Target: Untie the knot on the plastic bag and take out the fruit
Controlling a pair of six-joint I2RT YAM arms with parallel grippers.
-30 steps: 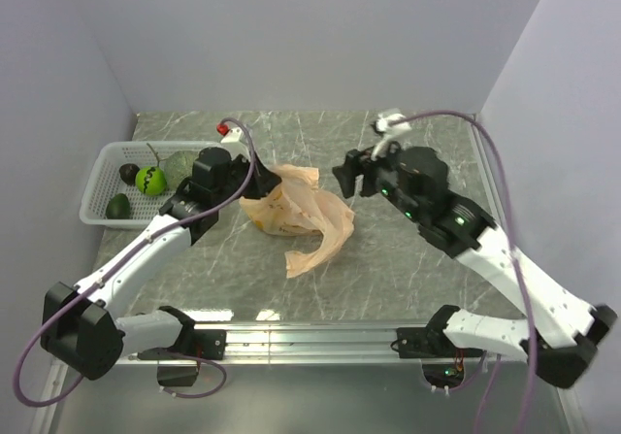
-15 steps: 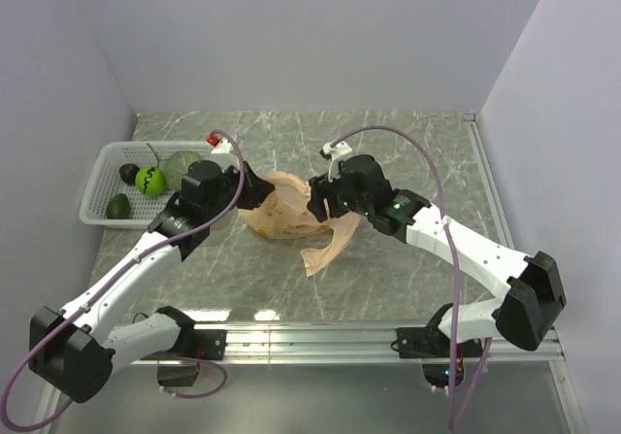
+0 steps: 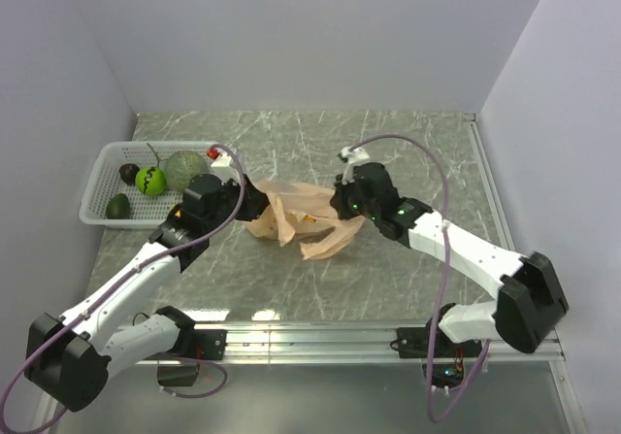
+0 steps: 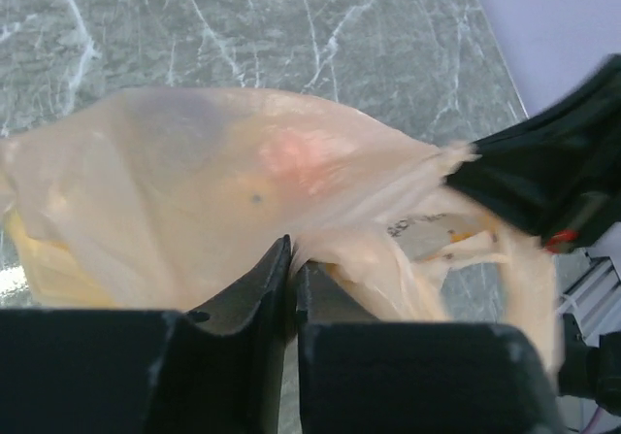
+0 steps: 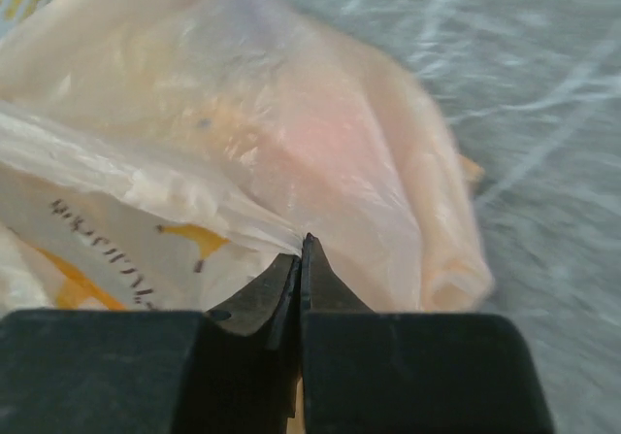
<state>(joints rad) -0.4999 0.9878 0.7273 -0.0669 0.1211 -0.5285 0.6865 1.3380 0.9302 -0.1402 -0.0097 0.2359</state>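
Observation:
The pale-orange plastic bag lies mid-table, stretched between both grippers. At its left end my left gripper has its jaws nearly touching, with a fold of film pinched between them. My right gripper is at the bag's right end, shut on a drawn-out strip of film. The fruit shows only as blurred patches through the film: a pinkish-orange one and a greyish-purple one. I cannot pick out the knot in any view. The right gripper's black body shows in the left wrist view.
A white basket at the far left holds a bright green round fruit, a grey-green melon and two dark pieces. Walls close in the left, back and right. A metal rail runs along the near edge.
The right arm came down to the bag's right side and shut on its film. The left arm shifted slightly forward. The bag now lies pulled out between the two grippers.

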